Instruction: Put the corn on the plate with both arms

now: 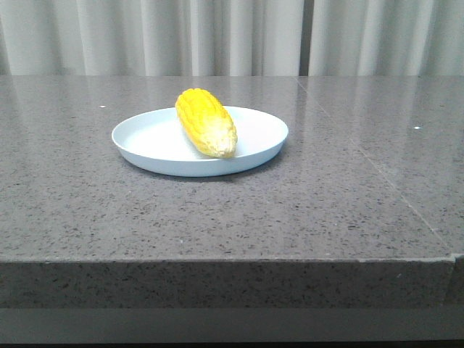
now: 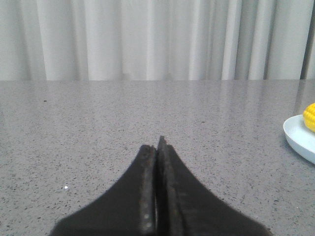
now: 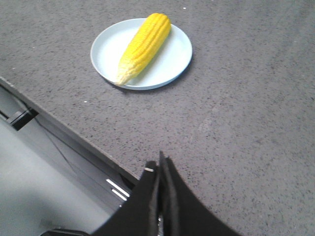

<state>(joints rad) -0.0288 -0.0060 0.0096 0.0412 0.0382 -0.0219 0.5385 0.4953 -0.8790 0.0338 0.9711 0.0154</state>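
You will find no legible text, label, brand, number or sign in any of the three views. The corn (image 1: 206,122), the plate (image 1: 145,141) and the bench (image 1: 217,217) carry no markings that can be read.

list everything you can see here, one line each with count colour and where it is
corn: one, bright yellow with a paler whitish tip, lying across the plate, tip over the near rim
plate: one, pale blue-white, round and shallow, on the table a little left of centre in the front view
table: one, grey speckled stone-look top, fills the foreground
curtain: one, white with vertical folds, behind the table
left gripper: one, black, fingers closed together, high over bare table, plate off to its side
right gripper: one, black, fingers closed together, above the table's near edge, apart from the plate
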